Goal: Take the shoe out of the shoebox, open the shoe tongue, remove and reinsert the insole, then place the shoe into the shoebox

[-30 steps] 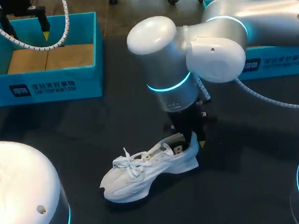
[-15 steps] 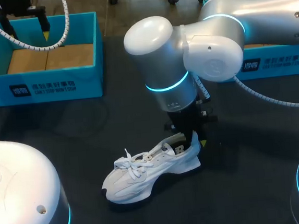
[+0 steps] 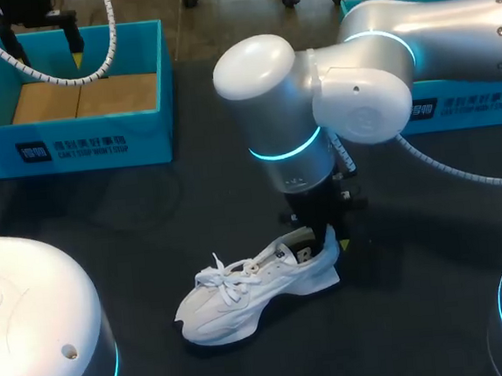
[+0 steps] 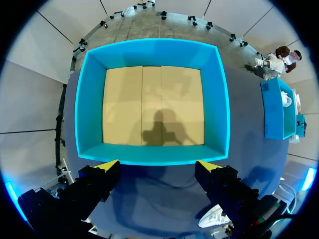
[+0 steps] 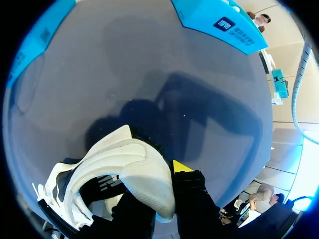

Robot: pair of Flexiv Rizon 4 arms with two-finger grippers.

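A white lace-up shoe (image 3: 256, 291) is held sole-down just above the dark desk (image 3: 148, 215), out of the open turquoise shoebox (image 3: 80, 141). It is nearer the robot than the shoebox and off to the shoebox's right. Its long axis runs on a slant: the toe points toward the robot and the shoebox's side, and the heel points away from the shoebox. The shoe has a thick, sculpted white sole, loose white laces and a dark lining showing in its opening. The right gripper (image 5: 157, 199) stands over the heel, its jaws clamped on the heel wall, one inside the shoe and one outside. The left gripper (image 4: 158, 167) hangs above the shoebox's brown floor, jaws wide apart and holding nothing.
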